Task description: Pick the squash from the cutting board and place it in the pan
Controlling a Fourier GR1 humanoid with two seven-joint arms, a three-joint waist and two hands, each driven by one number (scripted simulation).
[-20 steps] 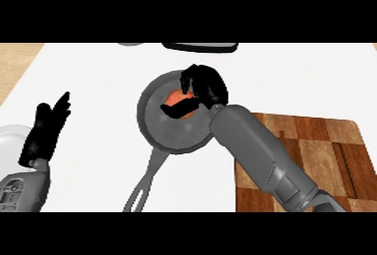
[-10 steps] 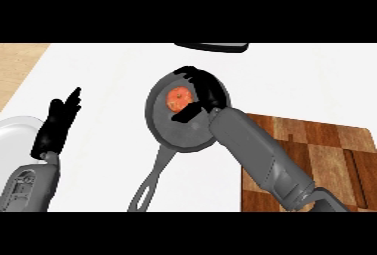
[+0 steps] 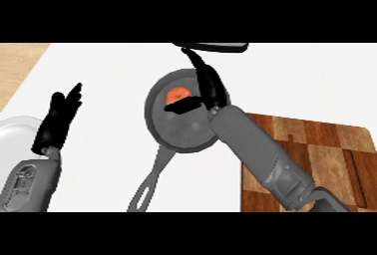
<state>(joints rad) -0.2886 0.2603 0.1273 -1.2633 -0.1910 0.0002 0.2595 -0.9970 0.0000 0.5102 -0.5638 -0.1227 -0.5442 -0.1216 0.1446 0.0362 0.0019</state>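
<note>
The right hand (image 3: pixel 210 89) is opening out, fingers straightening away from the squash (image 3: pixel 177 93), which is now lying free in the pan (image 3: pixel 180 133), so the placing looks finished.

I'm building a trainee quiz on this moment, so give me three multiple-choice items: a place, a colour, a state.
1. Where is the squash? A on the cutting board; B in the pan; C on the plate.
2. What colour is the squash? A green; B orange; C blue.
3. How is the right hand? A open, fingers straight; B curled round the squash; C shut in a fist.
Answers: 1 B, it lies inside the pan's rim; 2 B, it shows orange against the grey pan; 3 A, its fingers stretch straight over the pan, curled round nothing.
</note>
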